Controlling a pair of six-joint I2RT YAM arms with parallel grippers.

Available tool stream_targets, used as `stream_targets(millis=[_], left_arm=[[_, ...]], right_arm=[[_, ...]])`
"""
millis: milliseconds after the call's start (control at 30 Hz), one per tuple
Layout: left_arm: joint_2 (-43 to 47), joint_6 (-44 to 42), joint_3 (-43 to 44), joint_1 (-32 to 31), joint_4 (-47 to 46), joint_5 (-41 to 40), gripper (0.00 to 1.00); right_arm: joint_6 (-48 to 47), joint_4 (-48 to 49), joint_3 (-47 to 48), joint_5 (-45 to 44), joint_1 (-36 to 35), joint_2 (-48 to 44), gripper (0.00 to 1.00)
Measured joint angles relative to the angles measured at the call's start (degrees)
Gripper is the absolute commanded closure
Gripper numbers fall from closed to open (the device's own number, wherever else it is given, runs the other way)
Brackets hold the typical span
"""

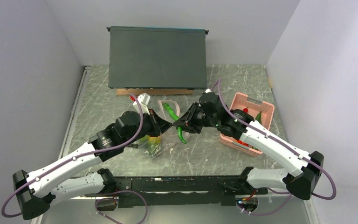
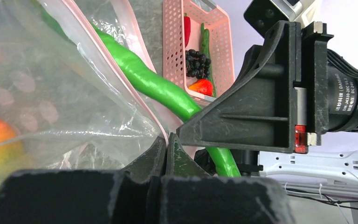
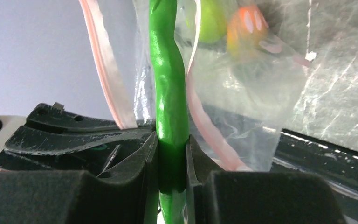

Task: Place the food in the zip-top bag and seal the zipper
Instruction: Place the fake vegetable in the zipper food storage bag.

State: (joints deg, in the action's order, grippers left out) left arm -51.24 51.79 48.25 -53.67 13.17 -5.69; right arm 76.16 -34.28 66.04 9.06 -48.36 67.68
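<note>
The clear zip-top bag (image 2: 51, 93) hangs between both arms, its mouth held apart. My left gripper (image 2: 168, 140) is shut on the bag's rim, pinching the pink zipper (image 2: 137, 28). My right gripper (image 3: 171, 140) is shut on a long bright green toy vegetable (image 3: 168, 84), which reaches up between the zipper's (image 3: 106, 70) two strips into the mouth. Inside the bag sit a round lime-green fruit (image 3: 212, 21) and an orange piece (image 3: 247, 28). From above, the two grippers (image 1: 162, 125) (image 1: 186, 122) meet near the middle of the table with the green vegetable (image 1: 170, 112) between them.
A pink perforated basket (image 1: 248, 100) stands at the right, holding a red pepper, dark grapes and green pieces. A large dark box (image 1: 157, 57) fills the back of the table. A small white part of my left arm shows in front of it.
</note>
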Motion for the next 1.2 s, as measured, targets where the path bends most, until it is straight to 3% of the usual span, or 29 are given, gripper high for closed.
stream_targets(millis=[333, 633, 767, 933, 1200], left_arm=[[4.11, 0.17, -1.46, -0.09, 0.24, -1.25, 1.00], [3.78, -0.26, -1.46, -0.17, 1.22, -1.18, 1.00], [3.80, -1.55, -1.09, -0.13, 1.31, -0.59, 1.00], [3.87, -4.13, 1.29, -0.15, 3.58, 0.46, 1.00], [6.12, -5.86, 1.86, -0.22, 8.11, 0.94, 1.00]], right_arm=[[-2.80, 0.00, -0.52, -12.26, -7.72, -0.63, 0.84], [-4.85, -0.85, 1.53, -13.38, -8.85, 1.33, 0.69], [-9.01, -5.01, 6.36, -13.53, -8.72, 3.82, 0.67], [-17.46, -11.89, 14.93, -11.17, -7.63, 7.43, 0.74], [-29.05, -20.09, 24.37, -5.09, -7.34, 12.37, 1.00]])
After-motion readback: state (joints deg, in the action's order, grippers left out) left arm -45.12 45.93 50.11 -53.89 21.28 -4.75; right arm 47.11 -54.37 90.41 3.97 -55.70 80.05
